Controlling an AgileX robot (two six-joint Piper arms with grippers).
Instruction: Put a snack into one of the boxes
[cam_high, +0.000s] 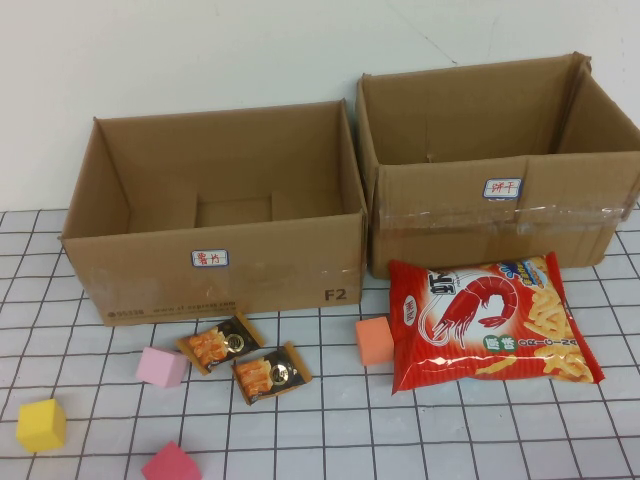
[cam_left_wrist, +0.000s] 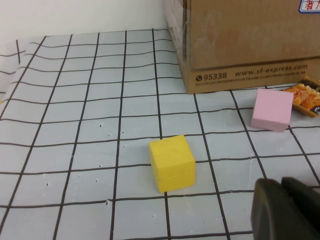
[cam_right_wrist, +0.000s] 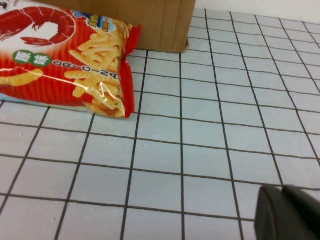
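Since both cardboard boxes, the left box (cam_high: 215, 215) and the right box (cam_high: 500, 165), look empty, nothing is done yet. In front of the right box the prawn cracker bag (cam_high: 490, 322) lies untouched on the tabletop (cam_high: 400, 430). Left hand (cam_left_wrist: 287, 210) and right hand (cam_right_wrist: 287, 212) hover low nearby; both are shut.
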